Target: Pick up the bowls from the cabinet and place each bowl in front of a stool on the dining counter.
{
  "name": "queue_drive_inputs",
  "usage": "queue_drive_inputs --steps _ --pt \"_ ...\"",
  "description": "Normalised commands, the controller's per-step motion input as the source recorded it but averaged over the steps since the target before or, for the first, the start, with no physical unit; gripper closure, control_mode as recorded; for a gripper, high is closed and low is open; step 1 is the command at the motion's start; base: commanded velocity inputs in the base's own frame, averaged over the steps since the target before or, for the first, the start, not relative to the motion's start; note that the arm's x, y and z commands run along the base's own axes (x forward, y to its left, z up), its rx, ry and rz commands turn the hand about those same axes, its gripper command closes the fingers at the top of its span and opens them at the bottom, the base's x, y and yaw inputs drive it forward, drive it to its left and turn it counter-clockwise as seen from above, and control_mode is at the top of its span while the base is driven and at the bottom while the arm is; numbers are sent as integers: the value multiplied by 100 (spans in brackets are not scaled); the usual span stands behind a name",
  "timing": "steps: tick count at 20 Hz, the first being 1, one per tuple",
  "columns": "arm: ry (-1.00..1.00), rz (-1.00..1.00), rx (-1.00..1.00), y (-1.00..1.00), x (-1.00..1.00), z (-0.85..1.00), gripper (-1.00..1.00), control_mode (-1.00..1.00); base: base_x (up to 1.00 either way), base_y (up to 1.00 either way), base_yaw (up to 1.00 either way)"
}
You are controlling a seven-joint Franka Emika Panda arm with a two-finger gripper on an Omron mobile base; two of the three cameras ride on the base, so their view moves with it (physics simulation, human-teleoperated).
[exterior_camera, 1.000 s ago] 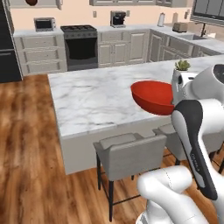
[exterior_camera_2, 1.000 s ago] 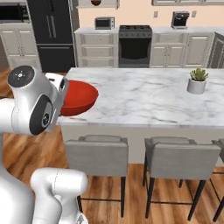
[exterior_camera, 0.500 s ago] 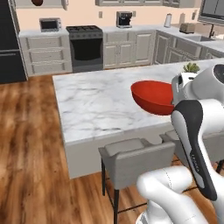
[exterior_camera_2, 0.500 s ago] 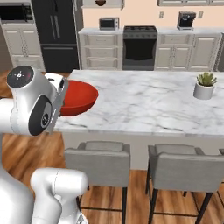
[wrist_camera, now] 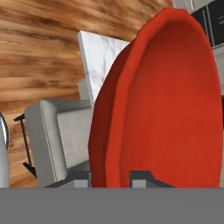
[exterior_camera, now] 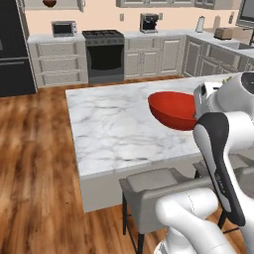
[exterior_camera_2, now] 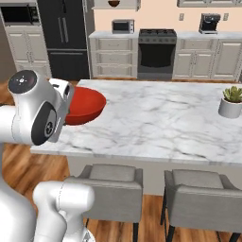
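The glossy red bowl (exterior_camera: 172,109) hangs above the dining counter (exterior_camera: 111,131), near its front edge. My gripper (wrist_camera: 110,178) is shut on the bowl's rim, one fingertip (wrist_camera: 78,177) outside it and the other inside. In the hand view the red bowl (wrist_camera: 175,109) stands on edge, with a grey stool (wrist_camera: 57,131) and the slab's corner beyond it. From the right the red bowl (exterior_camera_2: 86,105) sits over the counter's (exterior_camera_2: 165,125) left end, above a stool (exterior_camera_2: 111,182). The brown bowl (exterior_camera_2: 113,3) rests in the upper cabinet (exterior_camera_2: 124,4) on the far wall.
A potted plant (exterior_camera_2: 231,100) stands on the counter, at the right edge of the right view. A second stool (exterior_camera_2: 203,196) is tucked in to the right of the first. Stove (exterior_camera: 104,54), fridge (exterior_camera_2: 64,38) and cream drawer units line the far wall across a wood floor (exterior_camera: 34,163).
The whole scene has slid right and a little down in both base views, so the base has driven. The red bowl stays in my gripper at the same place relative to the arm.
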Motion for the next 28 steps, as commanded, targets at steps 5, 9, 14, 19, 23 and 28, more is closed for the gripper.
queue_drive_inputs --steps 5,9,14,19,23,28 --pt "0 0 0 0 0 0 100 -100 5 -2 0" --pt "0 0 0 0 4 0 100 -100 0 0 0" --pt "9 19 -4 -40 44 -15 100 -100 0 0 0" --pt "0 38 0 -42 62 -34 100 -100 0 0 0" --pt "-5 47 -6 -6 58 -34 100 -100 0 0 0" --pt "-16 26 -12 -7 34 -39 100 -100 0 0 0"
